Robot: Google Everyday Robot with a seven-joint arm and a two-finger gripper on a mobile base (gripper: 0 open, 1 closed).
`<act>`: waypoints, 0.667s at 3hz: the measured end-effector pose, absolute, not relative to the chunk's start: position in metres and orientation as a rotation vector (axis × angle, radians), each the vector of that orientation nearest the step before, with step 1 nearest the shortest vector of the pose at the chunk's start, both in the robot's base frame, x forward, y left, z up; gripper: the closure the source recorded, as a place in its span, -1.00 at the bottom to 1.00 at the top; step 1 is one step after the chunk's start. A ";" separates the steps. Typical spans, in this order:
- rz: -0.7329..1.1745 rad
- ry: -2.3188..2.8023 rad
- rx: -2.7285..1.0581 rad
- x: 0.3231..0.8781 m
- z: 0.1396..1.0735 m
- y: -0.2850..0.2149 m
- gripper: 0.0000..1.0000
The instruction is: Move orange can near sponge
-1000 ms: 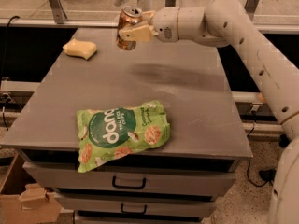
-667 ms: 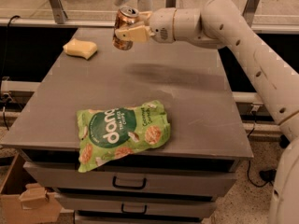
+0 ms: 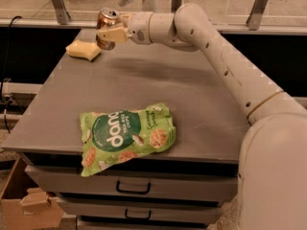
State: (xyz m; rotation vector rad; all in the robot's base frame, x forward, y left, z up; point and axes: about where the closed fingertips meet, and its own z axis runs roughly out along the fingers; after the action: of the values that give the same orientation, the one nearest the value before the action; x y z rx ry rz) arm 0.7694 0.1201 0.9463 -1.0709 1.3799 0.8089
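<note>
The orange can, copper-coloured with a silver top, is held in my gripper, tilted a little and lifted above the far left part of the grey table. The gripper is shut on the can, with one pale finger across its side. The pale-yellow sponge lies on the table at the far left corner, just left of and below the can, very close to it. My white arm reaches in from the right.
A green snack bag lies near the table's front edge, overhanging it a little. Drawers with dark handles sit under the tabletop. A cardboard box stands on the floor at lower left. A rail runs behind the table.
My gripper has carried the can to the left, closer to the sponge. The sponge and the snack bag have not moved.
</note>
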 end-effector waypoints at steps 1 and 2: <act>0.766 1.443 -1.119 0.783 0.931 0.136 1.00; 0.704 1.515 -1.150 0.790 0.915 0.130 1.00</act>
State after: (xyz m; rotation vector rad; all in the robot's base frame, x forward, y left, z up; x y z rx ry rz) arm 0.7896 0.1301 0.9154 -1.1498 1.5150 0.7039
